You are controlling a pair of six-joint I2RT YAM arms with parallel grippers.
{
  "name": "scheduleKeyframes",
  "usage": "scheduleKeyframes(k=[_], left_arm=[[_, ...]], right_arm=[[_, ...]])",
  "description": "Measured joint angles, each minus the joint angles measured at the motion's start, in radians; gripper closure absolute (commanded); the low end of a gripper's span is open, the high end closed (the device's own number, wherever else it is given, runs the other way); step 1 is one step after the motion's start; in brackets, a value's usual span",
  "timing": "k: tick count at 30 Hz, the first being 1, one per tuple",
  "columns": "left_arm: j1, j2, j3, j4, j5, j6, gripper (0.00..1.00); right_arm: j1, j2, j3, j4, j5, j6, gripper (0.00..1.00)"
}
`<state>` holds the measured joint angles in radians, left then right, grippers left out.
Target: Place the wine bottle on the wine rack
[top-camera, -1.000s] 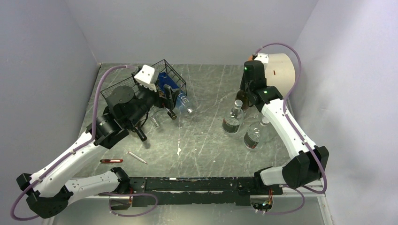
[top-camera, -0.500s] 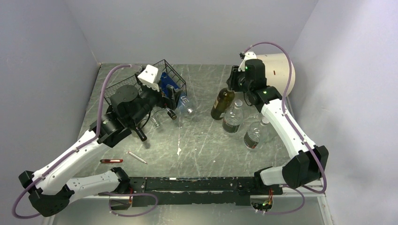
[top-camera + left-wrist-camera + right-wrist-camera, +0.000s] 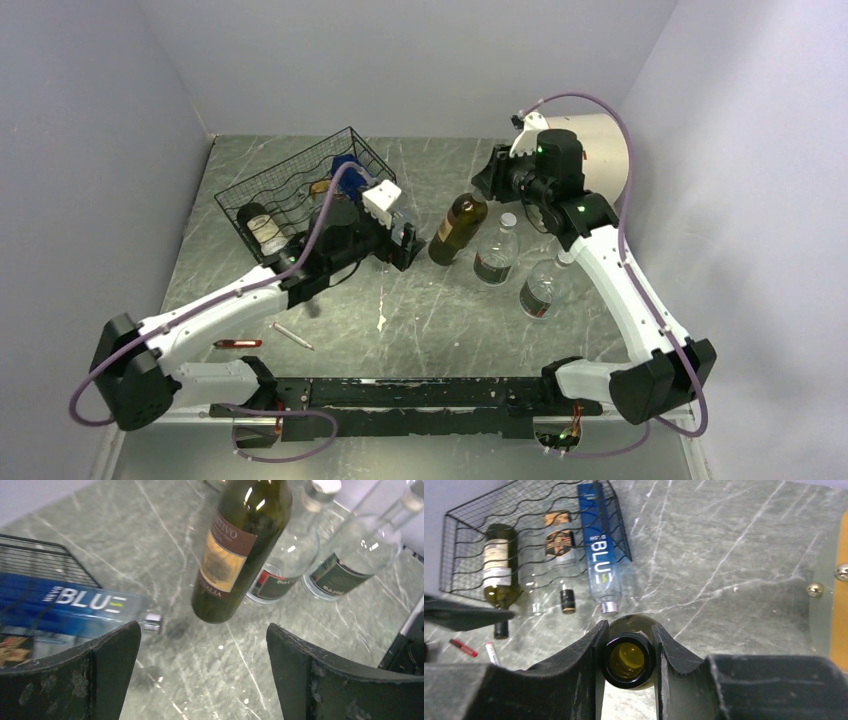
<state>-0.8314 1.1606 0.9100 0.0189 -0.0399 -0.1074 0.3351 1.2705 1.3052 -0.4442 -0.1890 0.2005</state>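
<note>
The wine bottle (image 3: pixel 455 228) is dark green with a tan and brown label. It hangs tilted over the middle of the table, and my right gripper (image 3: pixel 497 180) is shut on its neck. In the right wrist view the fingers (image 3: pixel 594 650) clamp the neck just below the open mouth of the bottle (image 3: pixel 627 661). My left gripper (image 3: pixel 408 245) stands open just left of the bottle's base, with nothing between its fingers (image 3: pixel 115 650). The bottle (image 3: pixel 235 555) hangs ahead of it. The black wire wine rack (image 3: pixel 290 170) sits at the back left.
The rack (image 3: pixel 459 545) holds a green bottle (image 3: pixel 499 575), a clear bottle (image 3: pixel 556 540) and a blue bottle (image 3: pixel 599 555). Two clear bottles (image 3: pixel 497 255) (image 3: pixel 545 285) stand right of centre. A white cylinder (image 3: pixel 605 150) stands at the back right. Two pens (image 3: pixel 237 343) (image 3: pixel 290 335) lie near the front left.
My right gripper has lifted the wine bottle and carried it left, tilting it. My left arm has swung off the rack toward the table's middle, gripper open.
</note>
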Motion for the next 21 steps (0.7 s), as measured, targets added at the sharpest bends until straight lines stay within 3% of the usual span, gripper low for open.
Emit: scheduleKeyframes(k=[11,21], left_arm=[[0.000,0.230,-0.010,0.153,0.260,-0.052,0.00],[-0.001,0.246,-0.067,0.306,0.363,-0.080,0.01]], right_arm=[[0.000,-0.099,0.000,-0.064,-0.184,-0.004,1.00],[0.000,-0.126,-0.004,-0.074,-0.367,-0.024,1.00]])
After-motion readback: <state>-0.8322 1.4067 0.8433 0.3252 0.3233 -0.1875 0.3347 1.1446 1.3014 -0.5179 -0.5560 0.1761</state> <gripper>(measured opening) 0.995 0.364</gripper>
